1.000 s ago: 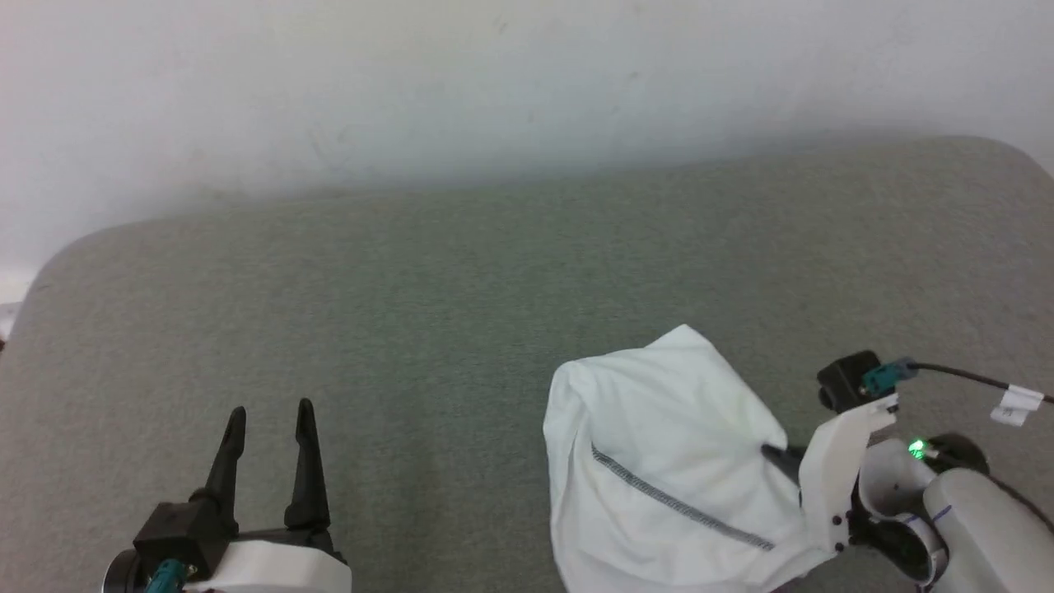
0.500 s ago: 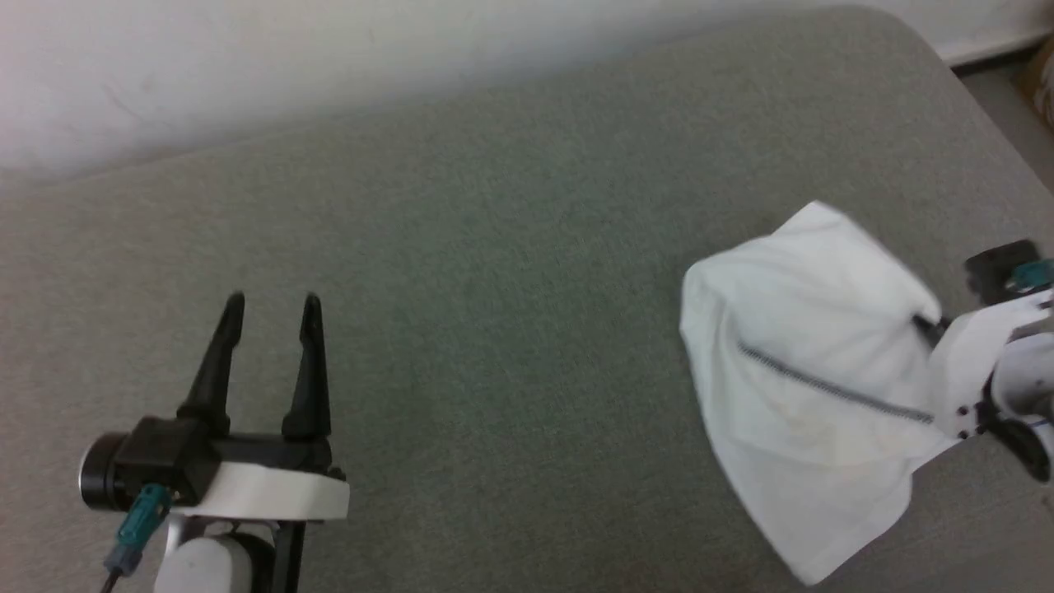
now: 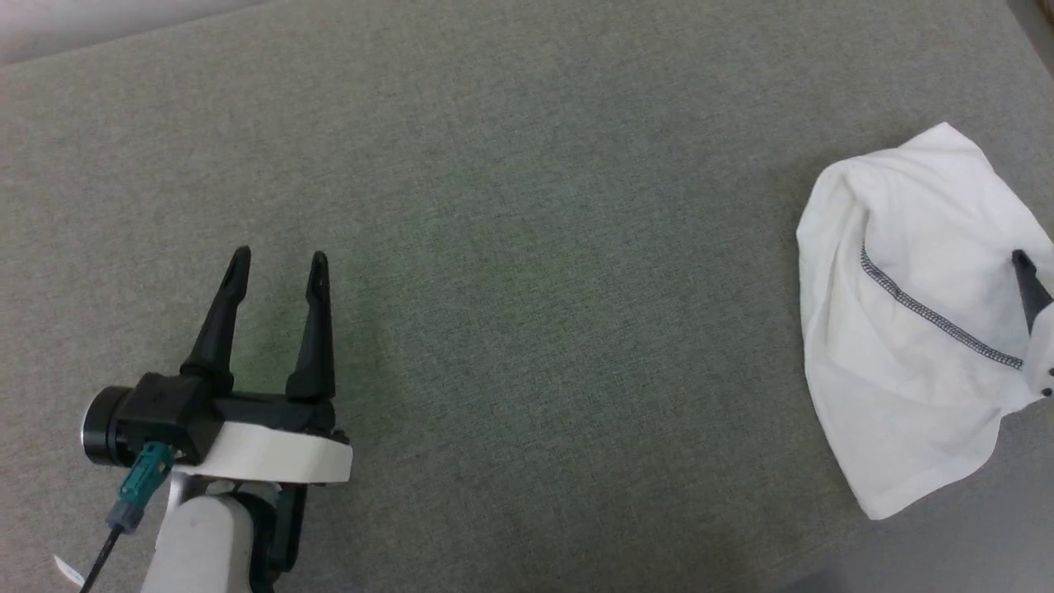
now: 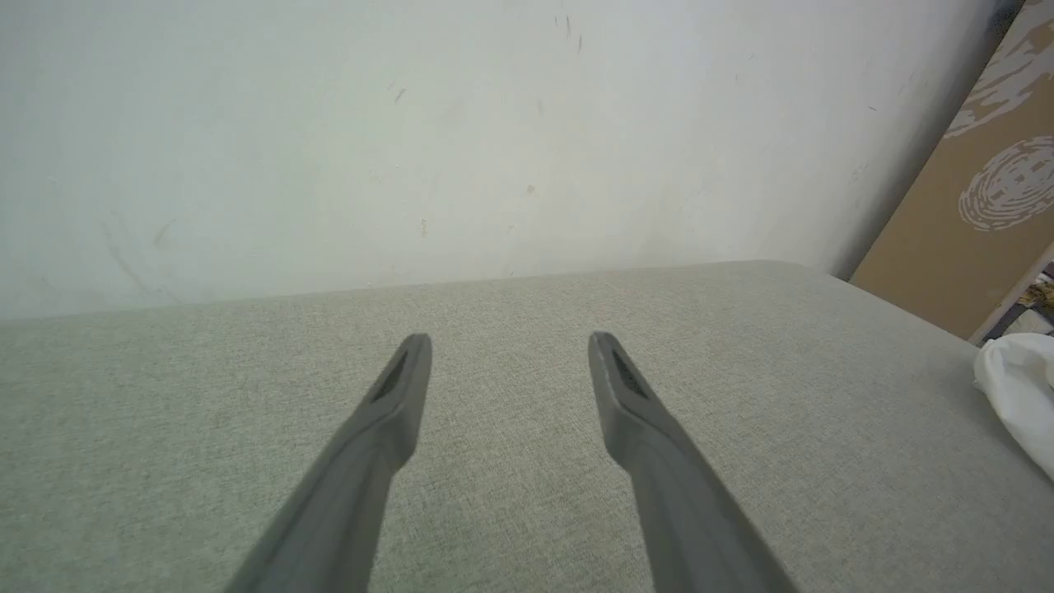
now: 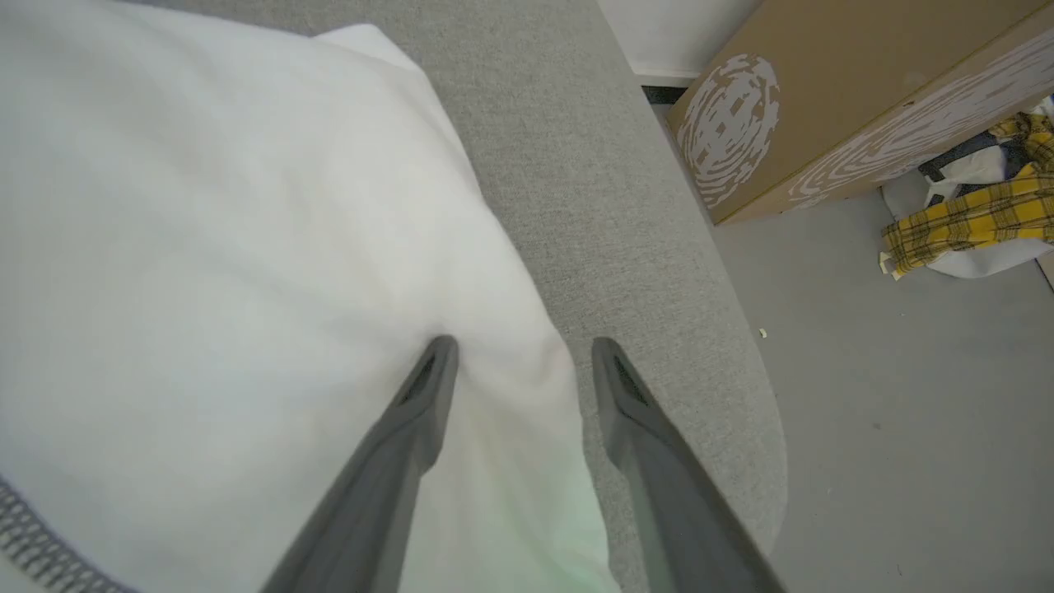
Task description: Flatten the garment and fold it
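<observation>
Camera tilted down since: limp, light garment point(image 3: 897, 371) at right edge of bench point(image 3: 527, 247), left gripper point(image 3: 277, 259) and right gripper point(image 5: 523, 342) both spread; probably best pinched at stitched seam point(image 3: 930, 312).

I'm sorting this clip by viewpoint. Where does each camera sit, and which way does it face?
Head view: on the head, looking down at the grey surface; the open left gripper shows lower left.
Left wrist view: along that gripper's fingers, across the surface to a wall.
Right wrist view: along the right gripper, over the garment towards the floor.
Shared: both wrist views show the cardboard box; all three show the garment.
</observation>
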